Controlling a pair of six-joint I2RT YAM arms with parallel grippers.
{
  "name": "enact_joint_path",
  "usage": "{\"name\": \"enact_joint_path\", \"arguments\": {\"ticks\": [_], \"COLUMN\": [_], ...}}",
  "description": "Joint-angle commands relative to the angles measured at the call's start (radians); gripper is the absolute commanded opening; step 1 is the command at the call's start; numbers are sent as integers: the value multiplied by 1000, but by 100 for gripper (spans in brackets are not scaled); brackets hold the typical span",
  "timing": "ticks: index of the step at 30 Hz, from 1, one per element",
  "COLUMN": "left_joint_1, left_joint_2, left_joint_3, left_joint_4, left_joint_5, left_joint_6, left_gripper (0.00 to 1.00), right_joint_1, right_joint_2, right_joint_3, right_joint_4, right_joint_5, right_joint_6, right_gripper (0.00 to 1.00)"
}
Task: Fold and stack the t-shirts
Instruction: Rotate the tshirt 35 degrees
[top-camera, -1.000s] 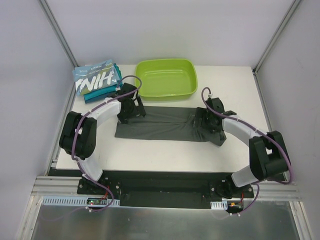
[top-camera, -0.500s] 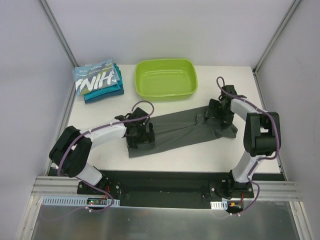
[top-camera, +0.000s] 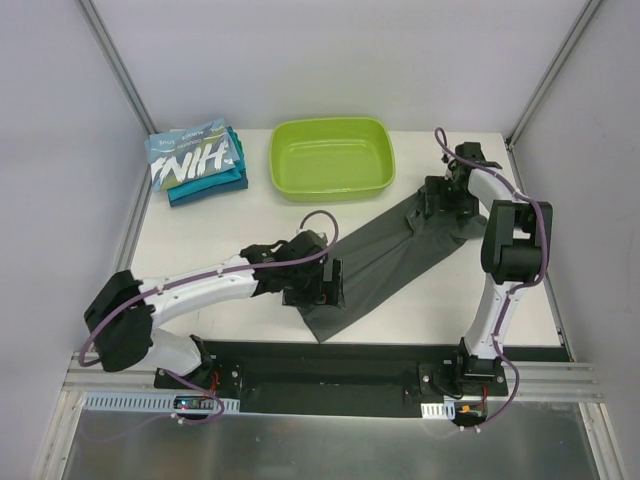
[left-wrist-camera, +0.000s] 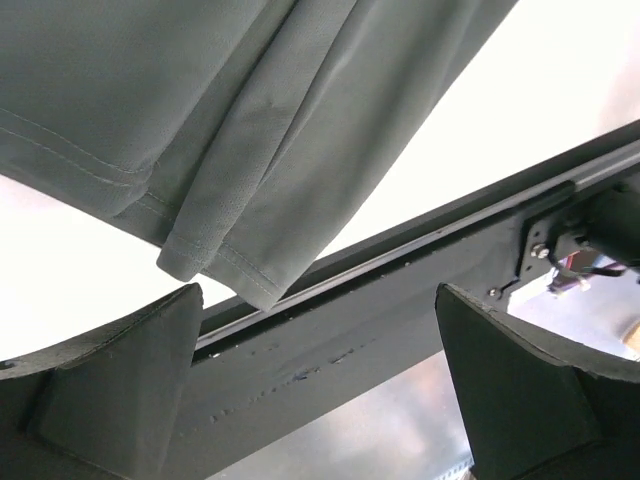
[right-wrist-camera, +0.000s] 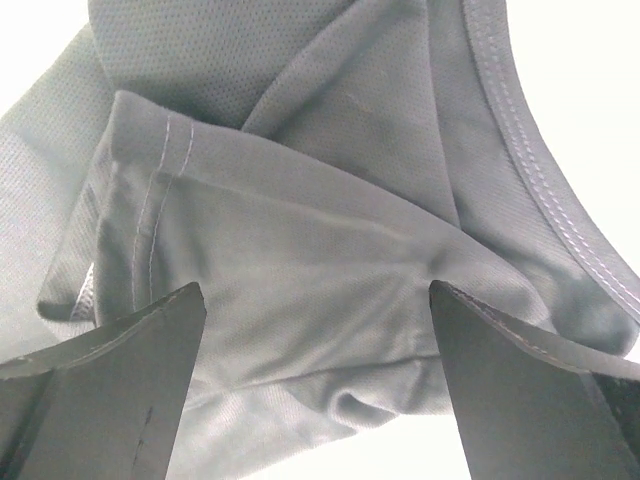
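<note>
A plain dark grey t-shirt (top-camera: 385, 255) lies as a long folded strip, running diagonally from the table's near edge up to the far right. Its lower corner (left-wrist-camera: 215, 265) hangs just past the near edge. My left gripper (top-camera: 322, 290) sits over that lower end; in the left wrist view the left gripper (left-wrist-camera: 320, 400) is open with the shirt's hem and the black rail between its fingers. My right gripper (top-camera: 442, 205) sits over the upper end; the right gripper (right-wrist-camera: 315, 400) is open above bunched cloth (right-wrist-camera: 300, 230). At the far left, a folded light blue t-shirt (top-camera: 190, 160) with white letters tops teal t-shirts (top-camera: 215, 188).
A lime-green plastic tub (top-camera: 330, 158) stands at the back middle, just left of the grey shirt's upper end. A black rail (top-camera: 330, 362) runs along the table's near edge. Grey walls and slanted posts close in both sides.
The grey shirt has swung from lying crosswise to diagonal. My left gripper went toward the near edge and rightward with its end. My right gripper went back toward the far right.
</note>
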Motion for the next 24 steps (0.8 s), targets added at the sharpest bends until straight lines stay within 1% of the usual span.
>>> {"name": "enact_joint_path", "arguments": {"ticks": [1, 2, 4, 6, 8, 9, 11, 12, 14, 15, 16, 17, 18, 20, 21, 24], "left_joint_1": [13, 25, 71, 106, 164, 221, 333, 382, 462, 477, 481, 484, 490, 505, 517, 554], "left_joint_2": [-155, -180, -232, -282, -325, -339, -345, -326, -283, -263, -247, -232, -220, -201, -195, -200], "left_joint_3": [-7, -17, -38, -73, -112, -133, -182, -201, -212, -205, -204, -205, -207, -219, -228, -264], "left_joint_4": [-43, -52, -56, -56, -56, -55, -14, 6, 35, 37, 39, 40, 43, 55, 57, 63], "left_joint_5": [-125, -137, -139, -213, -267, -263, -219, -183, -110, -105, -112, -119, -117, -120, -120, -120], "left_joint_6": [53, 56, 59, 66, 68, 63, 54, 56, 71, 80, 86, 88, 91, 93, 93, 88], "left_gripper": [99, 99, 99, 99, 99, 99, 99, 99, 99, 99, 99, 99, 99, 99, 99, 99], "right_joint_1": [2, 2, 7, 11, 71, 112, 210, 270, 388, 472, 514, 601, 664, 775, 822, 942], "right_joint_2": [-182, -214, -276, -339, -409, -451, -533, -575, -671, -713, -757, -791, -825, -867, -877, -870], "right_joint_3": [25, 19, 21, 24, 4, -28, -112, -180, -325, -403, -470, -542, -591, -685, -709, -757], "right_joint_4": [-38, -41, -71, -114, -172, -189, -208, -199, -150, -115, -61, -4, 58, 192, 247, 391], "right_joint_5": [45, 45, 112, 151, 180, 195, 221, 217, 151, 107, 62, -52, -135, -251, -286, -308], "right_joint_6": [-73, -69, -64, -61, -49, -38, 17, 55, 132, 162, 181, 201, 225, 288, 320, 394], "right_gripper": [96, 96, 96, 96, 96, 96, 96, 96, 96, 96, 96, 96, 96, 96, 96, 96]}}
